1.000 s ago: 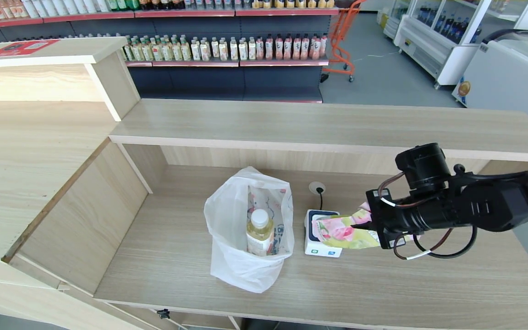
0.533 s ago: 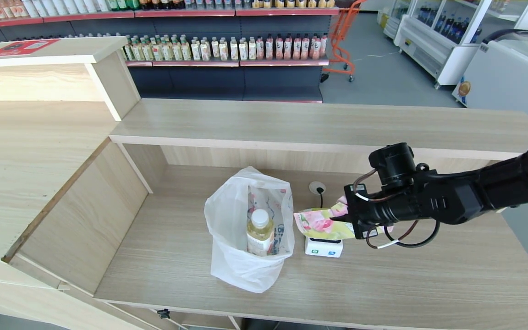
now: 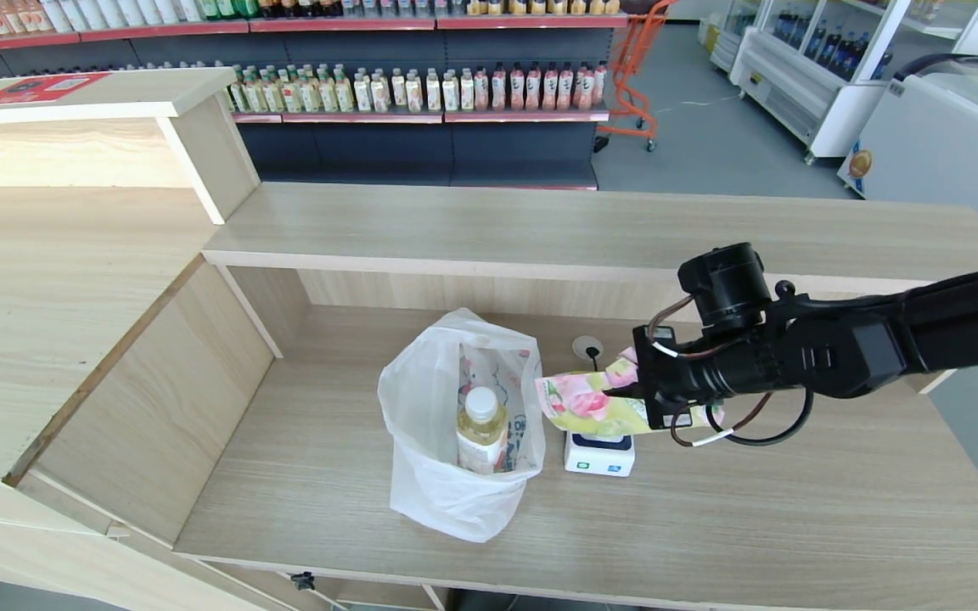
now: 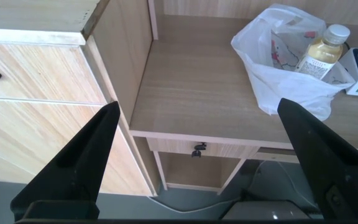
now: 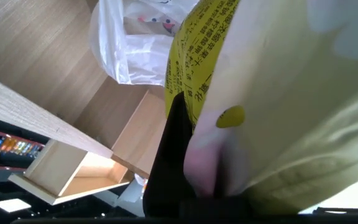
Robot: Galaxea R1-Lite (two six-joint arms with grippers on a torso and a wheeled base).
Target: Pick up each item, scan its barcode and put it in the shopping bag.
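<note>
My right gripper (image 3: 637, 399) is shut on a yellow-green snack packet (image 3: 592, 405) with pink flower print, holding it flat in the air just above the white barcode scanner (image 3: 598, 454). The packet's free end nearly reaches the rim of the white shopping bag (image 3: 446, 424). Inside the bag stand a bottle of yellow drink (image 3: 480, 428) and a printed packet (image 3: 489, 369). Up close, the right wrist view has the yellow packet (image 5: 278, 99) with a dark finger (image 5: 179, 149) pressed on it. My left gripper (image 4: 197, 155) hangs open beside the counter's front left corner, away from the bag (image 4: 284, 56).
The bag and scanner sit on the low wooden desk (image 3: 710, 526), under a raised counter ledge (image 3: 591, 229) at the back and a side wall (image 3: 158, 399) on the left. A cable grommet (image 3: 587, 346) lies behind the scanner. Store shelves and freezers stand beyond.
My right arm has carried the snack packet leftward through the air above the scanner, with its end now at the bag's rim.
</note>
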